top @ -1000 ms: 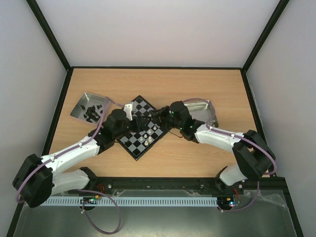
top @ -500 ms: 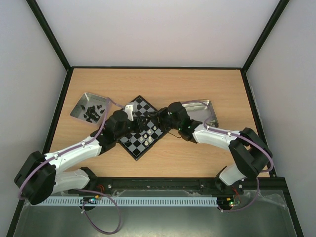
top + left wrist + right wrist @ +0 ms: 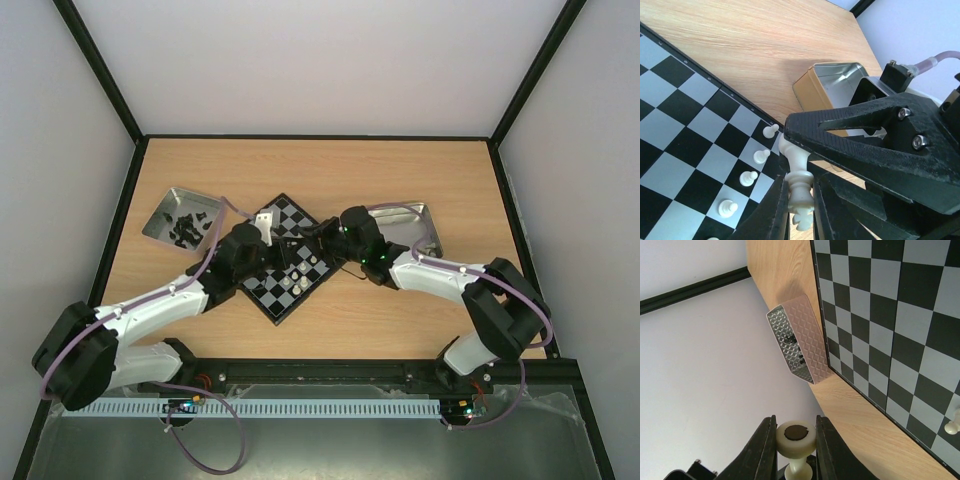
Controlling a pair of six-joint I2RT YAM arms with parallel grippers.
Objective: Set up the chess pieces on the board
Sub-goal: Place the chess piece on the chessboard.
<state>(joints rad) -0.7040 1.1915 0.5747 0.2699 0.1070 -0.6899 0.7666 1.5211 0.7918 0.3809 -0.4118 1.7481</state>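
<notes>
Left claw (image 3: 800, 212) is closed almost fully. Its two fingers press a white chess piece (image 3: 799, 187) from both sides, and the crowned end of the piece lies between them. Right claw (image 3: 795, 427) is closed too, on a white figure (image 3: 796, 439) whose round base faces its own camera. The tips of both claws meet over the far edge of the board (image 3: 690, 125). They grip one and the same piece.

The board lies flat on the desk (image 3: 740, 40), under the left claw and to its left. Four white pawns (image 3: 760, 156) stand upright in a row just left of this claw, each on its own square along the board's edge. Beyond the left claw, a metal tray (image 3: 825, 90) rests on the desk, near the board's edge.
</notes>
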